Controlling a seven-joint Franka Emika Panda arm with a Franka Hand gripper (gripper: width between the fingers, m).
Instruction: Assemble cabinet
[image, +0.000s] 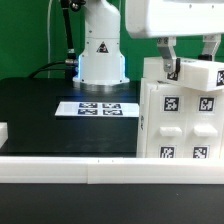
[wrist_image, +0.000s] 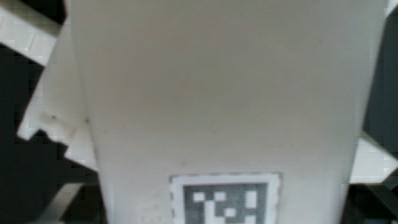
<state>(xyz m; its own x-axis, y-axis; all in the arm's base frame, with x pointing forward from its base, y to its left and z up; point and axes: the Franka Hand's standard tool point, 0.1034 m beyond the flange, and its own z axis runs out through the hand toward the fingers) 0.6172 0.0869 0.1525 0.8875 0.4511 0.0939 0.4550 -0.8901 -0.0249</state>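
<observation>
White gripper (image: 190, 62) pointing down, clamped on thick white block atop cabinet (image: 180, 115).

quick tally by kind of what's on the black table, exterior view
cabinet box, white with square tags, under the gripper: 1
marker board, flat on the table: 1
small white piece at the exterior view's left edge, kind unclear: 1
white rail along the near edge: 1
total: 4
</observation>
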